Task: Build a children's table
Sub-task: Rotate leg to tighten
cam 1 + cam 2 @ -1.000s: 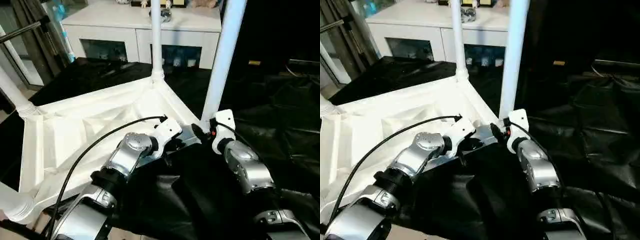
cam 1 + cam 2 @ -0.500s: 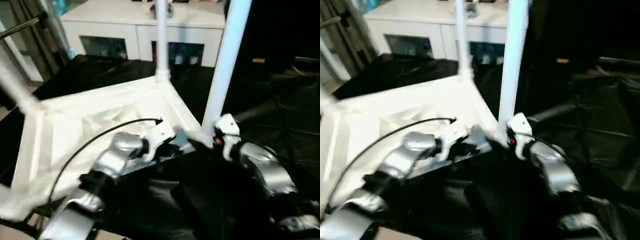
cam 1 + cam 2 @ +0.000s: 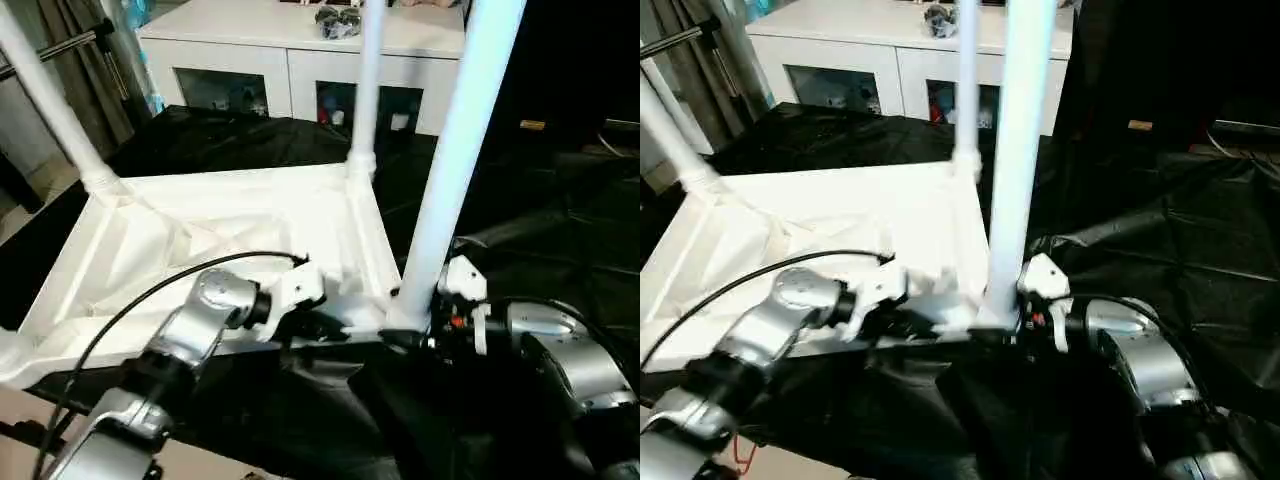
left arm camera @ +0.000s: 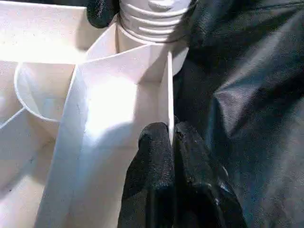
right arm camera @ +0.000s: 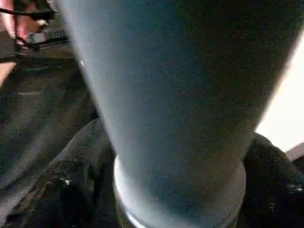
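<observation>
The tabletop (image 3: 215,235) is seen upside down on the black sheet (image 3: 560,220). Its near rim is pinched by the left gripper (image 4: 172,137). The near leg (image 3: 455,160), standing in the corner socket, is clasped at its base by the right gripper (image 3: 408,335).

Your tabletop (image 3: 230,215): plain white, ribbed underside up, no pattern. Legs (image 3: 455,170) white too, the nearest one reading pale blue in shade. You've got black glossy sheeting (image 3: 560,230) under everything, crinkled. Your forearms (image 3: 205,320) are silver with white wrist housings; a black cable (image 3: 150,300) loops over the left one. Fingers (image 4: 156,190) black. Cabinet (image 3: 290,45) behind is white with dark glass doors
</observation>
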